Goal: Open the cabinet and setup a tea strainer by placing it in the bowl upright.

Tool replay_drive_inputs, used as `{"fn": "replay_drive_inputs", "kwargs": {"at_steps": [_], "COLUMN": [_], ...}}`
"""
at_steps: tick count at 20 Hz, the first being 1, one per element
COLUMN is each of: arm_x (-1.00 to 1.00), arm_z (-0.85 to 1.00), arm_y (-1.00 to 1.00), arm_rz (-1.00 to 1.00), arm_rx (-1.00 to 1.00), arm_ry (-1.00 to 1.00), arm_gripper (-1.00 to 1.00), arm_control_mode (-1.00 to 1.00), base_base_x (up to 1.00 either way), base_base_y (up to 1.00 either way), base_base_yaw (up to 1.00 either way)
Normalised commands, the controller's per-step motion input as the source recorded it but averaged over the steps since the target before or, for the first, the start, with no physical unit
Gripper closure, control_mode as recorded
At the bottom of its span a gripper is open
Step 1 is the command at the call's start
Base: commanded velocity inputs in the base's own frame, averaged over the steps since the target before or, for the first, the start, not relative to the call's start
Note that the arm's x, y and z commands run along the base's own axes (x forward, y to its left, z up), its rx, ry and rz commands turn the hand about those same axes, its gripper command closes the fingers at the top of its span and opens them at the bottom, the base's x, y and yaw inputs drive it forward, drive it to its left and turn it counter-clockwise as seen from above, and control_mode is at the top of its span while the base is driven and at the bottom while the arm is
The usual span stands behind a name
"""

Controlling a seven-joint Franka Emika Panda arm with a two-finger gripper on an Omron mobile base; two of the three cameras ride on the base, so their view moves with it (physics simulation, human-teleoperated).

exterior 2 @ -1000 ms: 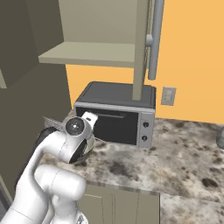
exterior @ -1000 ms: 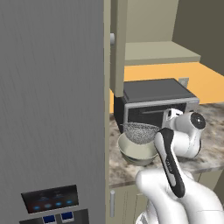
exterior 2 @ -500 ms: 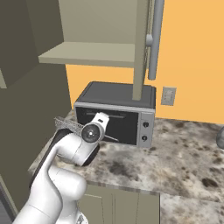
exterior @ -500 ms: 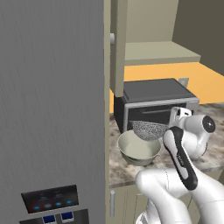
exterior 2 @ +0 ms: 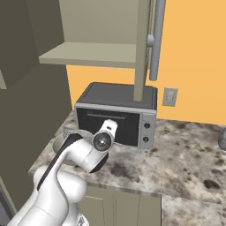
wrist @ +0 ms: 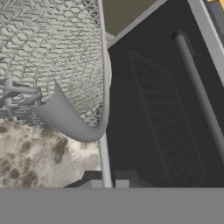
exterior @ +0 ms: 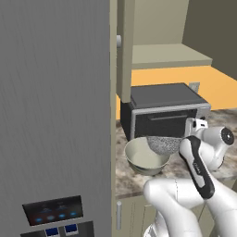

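The pale bowl stands on the stone counter in front of the black oven. The tea strainer has its mesh basket over the bowl's right rim and overlapping it. In the hand view the mesh is large at the upper left, with the strainer's own rim curving along it. The strainer's thin handle runs down between my fingertips. My gripper is shut on that handle, and its hand is just right of the bowl. The cabinet door stands open, edge-on.
A tall grey fridge walls off the left. The cabinet shelf and the door's bar handle hang above the oven. The oven's door handle is close to my hand. A wall outlet is to the right, above open counter.
My arm has swung right with the strainer; the mesh basket went from over the bowl's middle to its right rim. The bowl has stayed put.
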Motion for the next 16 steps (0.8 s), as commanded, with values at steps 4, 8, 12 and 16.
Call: {"fn": "replay_drive_inputs", "kwargs": {"at_steps": [4, 8, 12, 16], "arm_x": [0.26, 0.10, 0.00, 0.00], "arm_z": [-0.60, -0.48, -0.41, -0.63], "arm_y": [0.34, 0.59, 0.70, 0.73], "arm_rz": [0.00, -0.03, -0.08, -0.09], "arm_rx": [-0.05, -0.07, -0.07, -0.12], "arm_ry": [-0.11, -0.09, -0.01, 0.00], "arm_gripper": [1.00, 1.00, 1.00, 1.00], "arm_control_mode": [-1.00, -1.00, -1.00, -1.00], "base_base_x": [0.00, 0.00, 0.00, 0.00], "base_base_y": [0.00, 0.00, 0.00, 0.00], "base_base_yaw": [0.00, 0.00, 0.00, 0.00]}}
